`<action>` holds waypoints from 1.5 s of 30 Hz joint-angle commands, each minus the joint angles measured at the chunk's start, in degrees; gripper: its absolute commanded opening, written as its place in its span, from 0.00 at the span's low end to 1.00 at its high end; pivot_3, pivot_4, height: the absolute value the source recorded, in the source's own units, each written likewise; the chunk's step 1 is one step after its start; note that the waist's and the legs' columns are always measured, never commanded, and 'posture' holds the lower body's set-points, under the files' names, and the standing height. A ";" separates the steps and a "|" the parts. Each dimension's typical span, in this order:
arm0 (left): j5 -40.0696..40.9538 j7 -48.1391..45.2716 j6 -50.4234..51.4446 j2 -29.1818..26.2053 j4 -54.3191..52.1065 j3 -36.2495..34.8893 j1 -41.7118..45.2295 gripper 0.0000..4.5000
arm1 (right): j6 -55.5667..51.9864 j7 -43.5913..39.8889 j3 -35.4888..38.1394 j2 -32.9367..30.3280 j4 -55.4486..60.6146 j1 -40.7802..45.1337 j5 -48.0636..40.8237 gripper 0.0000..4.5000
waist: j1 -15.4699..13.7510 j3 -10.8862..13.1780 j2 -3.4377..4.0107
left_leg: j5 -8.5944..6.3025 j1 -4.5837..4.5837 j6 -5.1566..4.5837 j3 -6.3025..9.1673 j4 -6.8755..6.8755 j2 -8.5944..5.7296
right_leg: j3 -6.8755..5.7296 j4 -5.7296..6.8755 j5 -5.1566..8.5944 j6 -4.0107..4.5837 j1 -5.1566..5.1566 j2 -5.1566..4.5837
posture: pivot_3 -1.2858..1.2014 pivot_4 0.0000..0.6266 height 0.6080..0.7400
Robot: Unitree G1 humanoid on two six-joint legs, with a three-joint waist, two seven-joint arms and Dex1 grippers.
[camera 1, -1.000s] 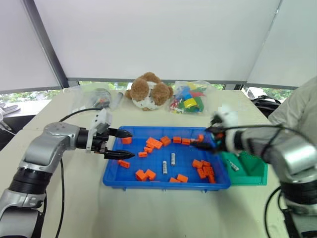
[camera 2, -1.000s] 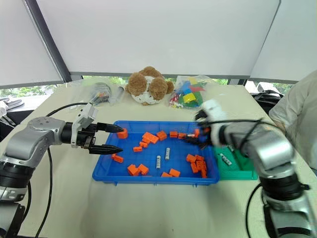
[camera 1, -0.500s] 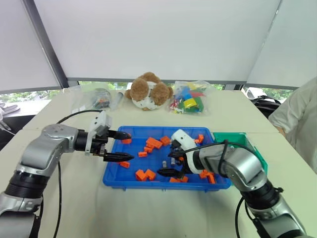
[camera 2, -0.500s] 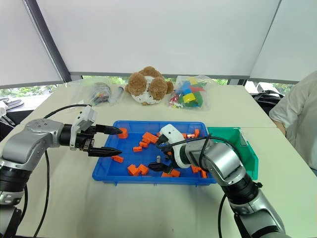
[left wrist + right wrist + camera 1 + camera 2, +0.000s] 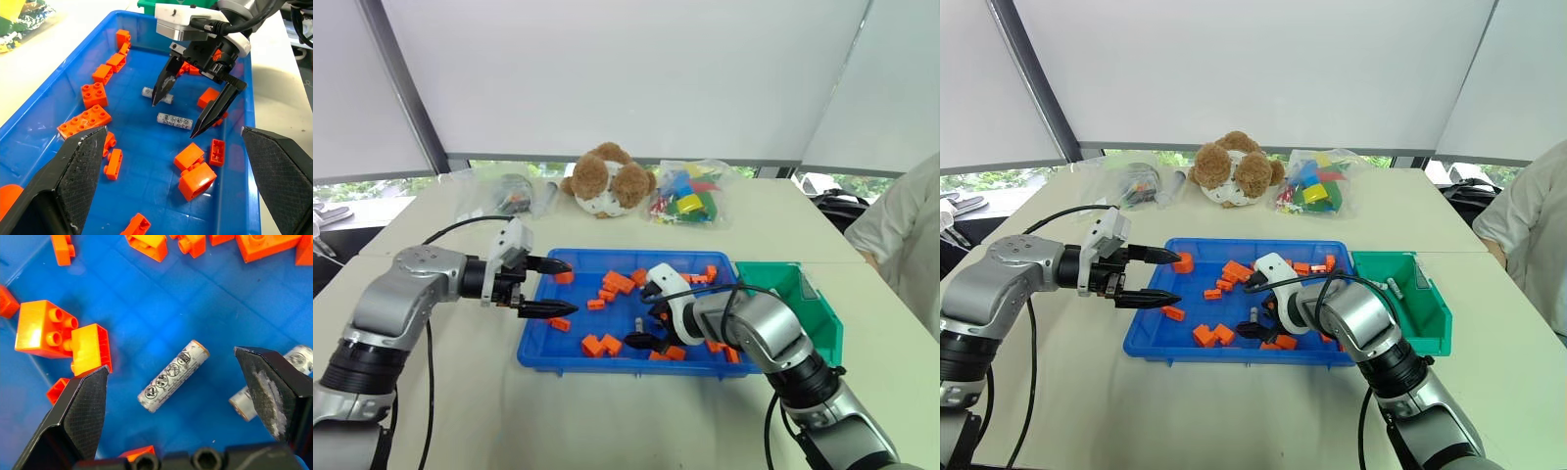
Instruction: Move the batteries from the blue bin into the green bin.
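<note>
Starting on the left: the left gripper (image 5: pixel 551 286) hovers at the left end of the blue bin (image 5: pixel 536 352), its two pointed black fingers spread wide with nothing between them. The bin is a shallow glossy plastic tray with a gridded floor, littered with studded orange blocks (image 5: pixel 600 344), too many to count cleanly. Two batteries (image 5: pixel 174 120) lie on its floor near the middle, small silver cylinders with printed labels, sitting close to each other but apart. The right gripper (image 5: pixel 187 116) is down inside the tray right over them, jaws gaping wide, one textured black finger on each side of the nearer battery (image 5: pixel 172 375), gripping nothing. Just right of the tray, touching it, sits the green bin (image 5: pixel 1432 333), smaller and deeper, with at least one battery (image 5: pixel 1393 287) already in it. At the back there's one brown plush toy (image 5: pixel 607 179) and one clear bag of coloured blocks (image 5: pixel 690 194)
</note>
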State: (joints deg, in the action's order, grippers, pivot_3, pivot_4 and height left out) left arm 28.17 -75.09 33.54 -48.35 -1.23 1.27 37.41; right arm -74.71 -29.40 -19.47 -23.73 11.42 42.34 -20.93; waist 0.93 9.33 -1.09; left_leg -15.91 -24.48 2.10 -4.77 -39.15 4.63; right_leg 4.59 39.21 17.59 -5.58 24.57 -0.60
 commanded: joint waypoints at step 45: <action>-0.45 -0.32 -3.09 2.33 1.50 0.28 1.97 1.00 | -1.33 -1.74 28.41 -32.28 8.67 -8.52 3.14 0.01 | 0.15 -0.01 -0.02 | -0.04 0.01 -0.07 -0.03 0.03 -0.02 | 0.04 -0.14 0.00 0.00 -0.03 -0.01 | 0.52 0.24 0.95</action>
State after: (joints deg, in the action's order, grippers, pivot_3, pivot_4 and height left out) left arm 27.87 -74.97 31.65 -45.83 0.43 1.69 38.26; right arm -77.32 -31.20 6.82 -55.25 18.98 33.84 -18.11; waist 1.09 9.32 -1.10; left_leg -15.95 -24.46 2.03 -4.79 -39.11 4.62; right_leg 4.63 39.08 17.59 -5.57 24.54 -0.59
